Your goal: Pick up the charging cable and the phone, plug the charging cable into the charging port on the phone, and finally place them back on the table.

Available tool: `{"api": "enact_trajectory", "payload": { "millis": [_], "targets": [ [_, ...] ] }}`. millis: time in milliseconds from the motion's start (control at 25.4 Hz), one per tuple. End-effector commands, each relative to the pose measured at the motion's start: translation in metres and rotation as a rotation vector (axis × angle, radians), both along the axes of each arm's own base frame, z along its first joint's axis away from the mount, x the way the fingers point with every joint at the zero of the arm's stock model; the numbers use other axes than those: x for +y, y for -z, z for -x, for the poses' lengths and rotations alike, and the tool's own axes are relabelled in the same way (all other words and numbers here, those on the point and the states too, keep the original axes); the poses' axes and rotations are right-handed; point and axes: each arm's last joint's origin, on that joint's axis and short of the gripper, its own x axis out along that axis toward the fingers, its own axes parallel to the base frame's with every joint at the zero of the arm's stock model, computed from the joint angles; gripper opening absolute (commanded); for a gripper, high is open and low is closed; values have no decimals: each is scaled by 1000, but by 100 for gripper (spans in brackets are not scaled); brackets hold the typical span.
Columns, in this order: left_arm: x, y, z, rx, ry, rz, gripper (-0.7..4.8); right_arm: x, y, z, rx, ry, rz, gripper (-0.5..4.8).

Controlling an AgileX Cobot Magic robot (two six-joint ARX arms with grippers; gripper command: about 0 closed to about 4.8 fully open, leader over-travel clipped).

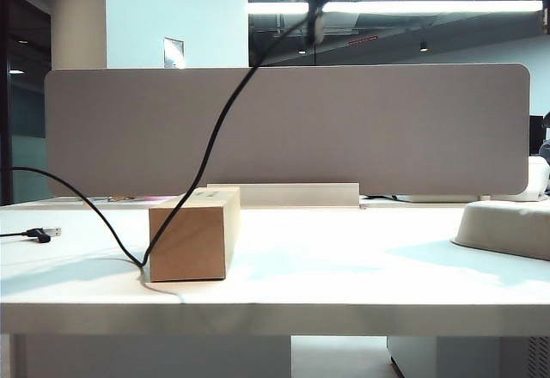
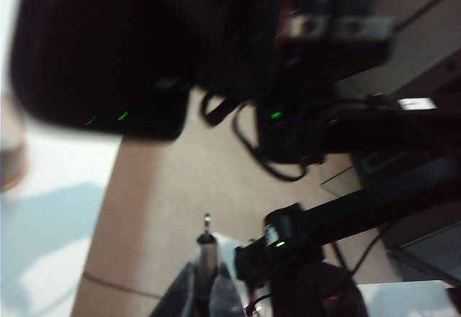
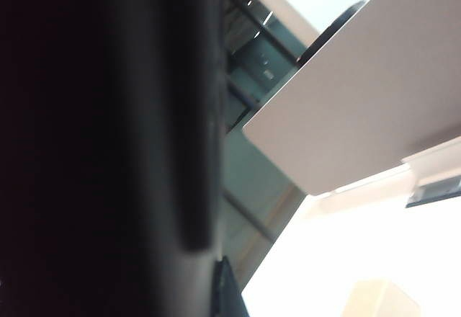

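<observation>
On the white worktop: 1 cardboard box, upright, near the front edge. Behind the box, along the back of the worktop, 1 grey divider panel. Far to the right of the box, 1 pale rounded tray-like object, partly cut off at the edge of the exterior view.

1 charging cable: black cord hanging from above the divider panel, crossing in front of it, dropping to the worktop just left of the box's base, then looping up and away to the left. Well left of the box, lying flat, its USB end.

Left pincer: narrow, clamped on the cable's small plug, metal tip poking out beyond the fingers; raised high above the box, out of the exterior view apart from dark shapes at its upper edge.

Right pincer: closed; dark fingertips partly visible at the bottom of the right wrist view. Filling most of that view, 1 large dark blurred slab, apparently the phone, held up well above the worktop; grip itself hidden. Charging port not discernible.
</observation>
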Motion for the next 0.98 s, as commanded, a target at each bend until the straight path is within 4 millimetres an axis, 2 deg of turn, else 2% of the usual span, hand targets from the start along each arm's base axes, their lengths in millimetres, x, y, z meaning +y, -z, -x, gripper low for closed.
{"api": "enact_trajectory", "payload": {
  "millis": [39,394,748,984],
  "targets": [
    [-6,-7,3,-15,49,58,-6,1,-13,6,-67,-61,-49,-6],
    [-5,-12,4,-10,156,134,-6,1,-22,13,-89,-140,-158,-6],
    [-9,-13,1,-73,79,119,-6,2,-22,13,-72,-168,-159,-6],
    [-17,-8,-6,-27,67,126,-6,2,-22,13,-71,-178,-151,-6]
  ]
}}
